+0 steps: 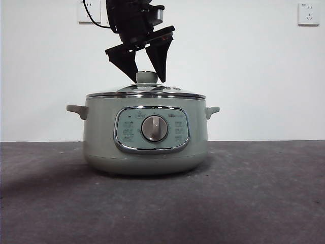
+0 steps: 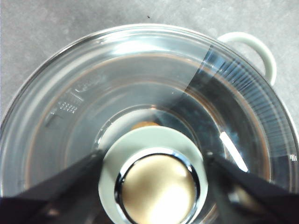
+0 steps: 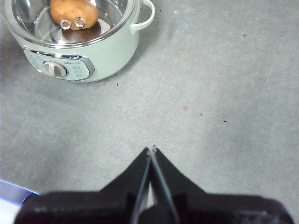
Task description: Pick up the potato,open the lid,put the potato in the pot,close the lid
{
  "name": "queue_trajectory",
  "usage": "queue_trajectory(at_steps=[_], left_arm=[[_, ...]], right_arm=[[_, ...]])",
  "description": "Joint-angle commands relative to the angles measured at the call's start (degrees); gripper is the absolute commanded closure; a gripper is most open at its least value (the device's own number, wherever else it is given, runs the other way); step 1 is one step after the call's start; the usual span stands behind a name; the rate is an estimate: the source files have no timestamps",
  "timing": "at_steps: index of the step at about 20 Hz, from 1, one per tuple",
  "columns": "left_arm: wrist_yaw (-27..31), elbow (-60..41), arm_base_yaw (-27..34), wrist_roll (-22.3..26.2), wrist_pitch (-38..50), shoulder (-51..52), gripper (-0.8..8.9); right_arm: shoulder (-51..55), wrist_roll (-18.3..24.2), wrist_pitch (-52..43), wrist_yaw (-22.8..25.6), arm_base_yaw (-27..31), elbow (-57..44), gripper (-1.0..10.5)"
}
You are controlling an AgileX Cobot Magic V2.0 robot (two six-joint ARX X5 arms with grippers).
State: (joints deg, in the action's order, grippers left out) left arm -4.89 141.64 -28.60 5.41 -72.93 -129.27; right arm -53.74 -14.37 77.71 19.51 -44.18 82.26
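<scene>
White wall fills the back of the front view, with an outlet plate [image 1: 89, 11] at the upper left and another [image 1: 308, 13] at the upper right – below them runs the dark grey surface [image 1: 264, 198].

We see the pot [image 1: 146, 152] standing at the centre of that view, its dial [image 1: 154, 128] facing us and a small handle [image 1: 77, 110] jutting from each side. The lid [image 1: 147, 93] sits on the rim, sage knob [image 1: 146, 77] on top.

From the top centre the left tool [image 1: 143, 65] reaches down over the knob, its two black jaws spread, one on either side of it. In the left wrist view we look straight down on the knob [image 2: 156, 179] with a jaw well out to each side – open, gripping nothing. A sliver of the potato [image 2: 145, 125] shows through the glass just beyond the knob.

In the right wrist view the potato [image 3: 74, 13] lies inside the pot [image 3: 88, 51] at the upper left. The right tool [image 3: 152, 150] hangs over bare surface, well apart from the pot, jaws pressed together and empty. A blue-edged object [image 3: 11, 191] shows at the lower left of that view; we cannot tell what it is.
</scene>
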Motion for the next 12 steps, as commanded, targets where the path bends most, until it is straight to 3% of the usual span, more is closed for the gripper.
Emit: queue_trajectory(at_steps=[1,8,10,11,12], left_arm=[[0.0,-0.2,0.3,-0.2,-0.4,-1.1,4.26],[0.0,-0.1,1.0,-1.0,-1.7,7.8,4.33],[-0.1,-0.1,1.0,-3.7,-2.7,13.0,4.48],[-1.2,-0.1,0.8,-5.0,-2.7,16.0,5.53],[-1.5,-0.1,0.2,-5.1,-2.7,19.5,7.86]], right_arm=[[0.2,-0.4,1.4,0.1,-0.1,-0.6,9.5],[0.1,0.9,1.4,0.5,-0.1,-0.6,9.5],[0.1,0.9,1.4,2.0,-0.1,-0.6,9.5],[0.0,0.9,1.4,2.7,-0.1,-0.6,9.5],[0.0,0.8,1.4,3.1,-0.1,-0.6,9.5]])
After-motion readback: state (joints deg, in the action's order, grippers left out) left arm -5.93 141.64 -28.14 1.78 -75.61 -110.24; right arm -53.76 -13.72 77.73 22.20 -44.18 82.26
